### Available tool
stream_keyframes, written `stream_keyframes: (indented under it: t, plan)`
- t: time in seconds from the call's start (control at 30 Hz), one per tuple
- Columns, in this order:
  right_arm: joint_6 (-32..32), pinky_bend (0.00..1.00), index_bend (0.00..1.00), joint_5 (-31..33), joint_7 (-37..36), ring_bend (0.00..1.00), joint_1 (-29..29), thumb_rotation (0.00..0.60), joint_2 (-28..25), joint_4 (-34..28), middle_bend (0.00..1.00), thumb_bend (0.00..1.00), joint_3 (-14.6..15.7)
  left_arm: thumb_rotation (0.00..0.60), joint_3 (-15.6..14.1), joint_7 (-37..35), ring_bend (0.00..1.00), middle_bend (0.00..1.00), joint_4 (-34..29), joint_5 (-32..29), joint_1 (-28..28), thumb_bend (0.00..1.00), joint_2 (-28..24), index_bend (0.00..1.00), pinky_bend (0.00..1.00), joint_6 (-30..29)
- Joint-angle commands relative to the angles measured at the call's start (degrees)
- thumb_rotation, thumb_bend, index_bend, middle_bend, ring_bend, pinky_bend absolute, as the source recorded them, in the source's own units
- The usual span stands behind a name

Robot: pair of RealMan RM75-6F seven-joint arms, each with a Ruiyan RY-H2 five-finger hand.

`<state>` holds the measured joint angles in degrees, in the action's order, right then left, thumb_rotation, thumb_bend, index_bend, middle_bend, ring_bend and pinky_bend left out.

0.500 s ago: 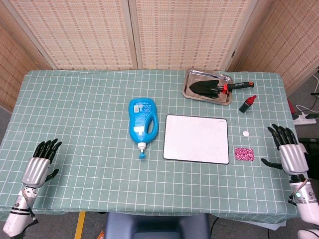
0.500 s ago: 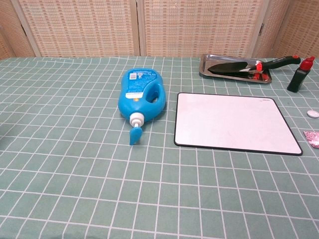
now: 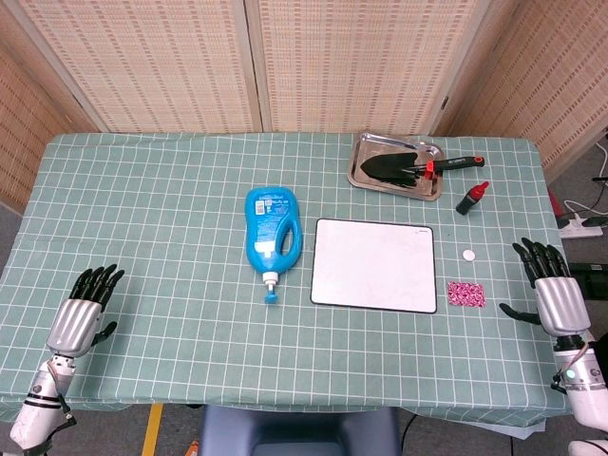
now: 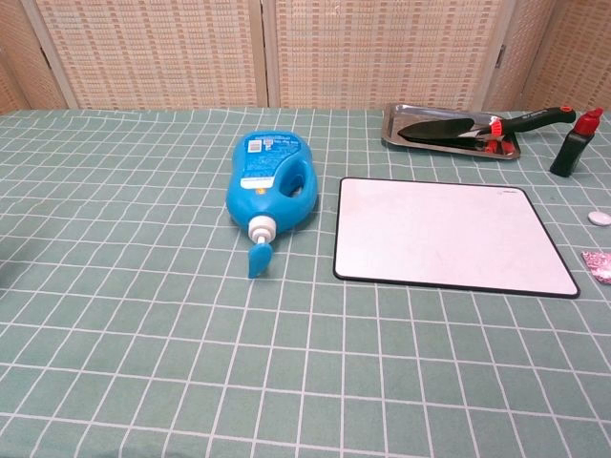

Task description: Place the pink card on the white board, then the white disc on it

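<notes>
Woven cane screens back a table covered in a green checked cloth (image 3: 171,190), and nothing on it is yet in play. Right of its centre lies the white rectangular board with a thin black border (image 3: 373,265), flat, its longer sides running left to right. Just off the board's right near corner, apart from it, lies the small pink speckled card (image 3: 465,294), flat on the cloth with its slightly longer side also running left to right; it is cut by the frame edge in the chest view. A little farther back sits the small white disc (image 3: 467,255), round, so it points no way at all.

Both pieces look thin and very light. I judge the card hard to lift from soft cloth: the likely hold is a pinch across its short width at one edge, or a slide onto the board. The disc seems stiff and may be slippery; a pinch across its rim should serve.

The right hand (image 3: 553,290) rests at the right edge, near the card, fingers spread and holding nothing. The left hand (image 3: 84,310) lies far off at the left near corner, likewise loose and empty
</notes>
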<state>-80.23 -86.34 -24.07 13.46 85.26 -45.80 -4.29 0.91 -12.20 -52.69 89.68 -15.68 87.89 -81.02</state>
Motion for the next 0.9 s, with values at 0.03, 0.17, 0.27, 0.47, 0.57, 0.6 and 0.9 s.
stream_keyframes:
  t: [0.03,0.17,0.27,0.47,0.57,0.6,0.9]
  plan:
    - [0.1,0.0,0.0,0.3,0.8,0.0,0.0,0.561,-0.1,0.0,0.0,0.0,-0.2,0.6,0.0,-0.1,0.0,0.0,0.0,-0.2,0.1,0.18,0.0,0.0,0.0,0.2]
    - [1.0,0.0,0.0,0.6,2.9,0.0,0.3,0.561,-1.0,-0.9,0.0,0.0,-0.3,0.6,0.1,0.0,0.0,0.0,-0.3,-0.3,0.1,0.18,0.0,0.0,0.0,0.0]
    - [2.4,0.01,0.0,0.6,5.9,0.0,0.8,0.561,-2.1,-2.5,0.01,0.0,0.0,0.6,-0.2,0.2,0.0,0.0,-0.6,-0.1,0.1,0.18,-0.1,0.0,0.0,0.0]
    - [12.7,0.4,0.0,3.8,15.5,0.25,2.7,0.553,-8.2,-13.2,0.24,0.0,0.7,0.6,-0.4,0.6,0.0,0.0,-1.2,0.0,0.1,0.18,-0.2,0.0,0.0,0.1]
    - [18.4,0.77,0.02,7.7,23.7,0.57,4.0,0.548,-12.0,-21.2,0.54,0.0,0.3,0.6,-0.5,0.8,0.0,0.0,-1.4,0.0,0.1,0.18,-0.3,0.0,0.0,0.3]
    - [19.2,0.82,0.03,8.7,26.7,0.65,4.4,0.548,-12.4,-22.9,0.63,0.0,0.0,0.6,-0.5,0.8,0.0,0.0,-1.5,0.1,0.1,0.18,-0.4,0.0,0.0,0.4]
    - [24.0,0.95,0.24,15.7,39.5,0.85,6.7,0.546,-11.0,-26.7,0.89,0.0,-0.7,0.6,-0.8,0.8,0.0,0.0,-2.1,0.3,0.0,0.18,-0.7,0.0,0.0,0.6]
